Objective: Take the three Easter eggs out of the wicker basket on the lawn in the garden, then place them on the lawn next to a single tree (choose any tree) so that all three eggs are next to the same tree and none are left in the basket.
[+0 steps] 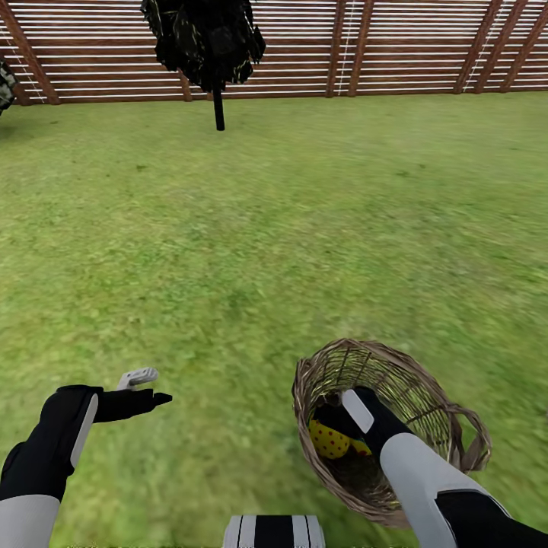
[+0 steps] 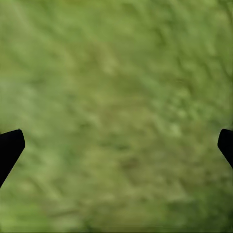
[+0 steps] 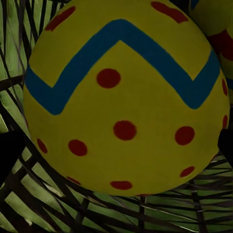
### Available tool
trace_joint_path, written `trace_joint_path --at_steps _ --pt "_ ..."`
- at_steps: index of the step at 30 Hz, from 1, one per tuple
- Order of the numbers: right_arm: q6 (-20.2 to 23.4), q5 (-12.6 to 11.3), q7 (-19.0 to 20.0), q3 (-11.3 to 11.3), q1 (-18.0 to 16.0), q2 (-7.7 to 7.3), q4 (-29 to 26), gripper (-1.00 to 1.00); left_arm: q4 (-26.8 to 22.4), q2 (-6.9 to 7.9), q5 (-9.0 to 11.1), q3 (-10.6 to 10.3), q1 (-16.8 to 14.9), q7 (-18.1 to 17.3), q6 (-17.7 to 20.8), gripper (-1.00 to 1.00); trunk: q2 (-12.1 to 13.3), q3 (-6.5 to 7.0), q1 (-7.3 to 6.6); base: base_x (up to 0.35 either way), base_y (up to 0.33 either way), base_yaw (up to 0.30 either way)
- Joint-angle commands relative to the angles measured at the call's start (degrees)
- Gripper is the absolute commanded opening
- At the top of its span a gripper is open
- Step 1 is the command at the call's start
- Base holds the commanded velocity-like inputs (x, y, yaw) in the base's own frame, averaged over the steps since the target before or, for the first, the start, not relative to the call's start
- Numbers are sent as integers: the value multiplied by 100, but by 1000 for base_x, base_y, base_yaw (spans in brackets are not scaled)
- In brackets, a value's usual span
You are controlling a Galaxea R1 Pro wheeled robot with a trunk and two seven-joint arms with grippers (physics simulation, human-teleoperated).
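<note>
Grass stretches to a slatted fence. My right pincer [image 1: 339, 415] is down inside the wicker basket [image 1: 426, 396], jaws wide, an Easter egg [image 3: 124, 97] between the tips. It looks hard, smooth and slippery; I'd grip its widest middle. A second egg [image 3: 216, 24] lies just beside. My left pincer [image 1: 148, 387] hangs open over lawn [image 1: 266, 228].

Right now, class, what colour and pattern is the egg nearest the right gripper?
Yellow egg with red dots and a blue zigzag band, clearest in the right wrist view.

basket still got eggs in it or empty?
Not empty. An Easter egg lies inside the wicker basket, the right gripper reaching in; a second egg shows beside it. A third: cannot tell.
</note>
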Motion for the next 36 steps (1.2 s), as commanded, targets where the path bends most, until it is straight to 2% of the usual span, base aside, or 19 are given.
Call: trace_joint_path --at_steps 1,12,16,29,34,35,36 --pt "13 -60 -52 10 -1 0 -10 100 -4 -1 -37 8 -3 -43 23 100 -2 -5 -1 0 0 0" --pt "3 -60 -60 13 -1 0 -10 100 -4 -1 -37 8 -5 -44 22 100 -2 -5 -1 0 0 0" --pt "2 -60 -61 16 -1 0 -10 100 -4 -1 -37 8 -6 -47 23 100 -7 -94 9 0 0 0" --pt "-6 -60 -61 26 -1 29 -10 100 -4 -1 -37 8 -4 -43 23 100 -7 -94 9 0 0 0" --pt "-14 -60 -61 199 -1 33 -10 100 -4 -1 -37 8 -4 -46 23 100 -7 -94 9 0 0 0" --pt "-65 -60 -61 242 -1 35 -10 -100 -4 -1 -37 8 -3 -45 23 100 -7 -94 9 0 0 0" --pt "-138 -64 -61 271 0 37 -5 -100 -4 -1 -37 8 -3 -44 23 100 -7 -94 9 0 0 0"
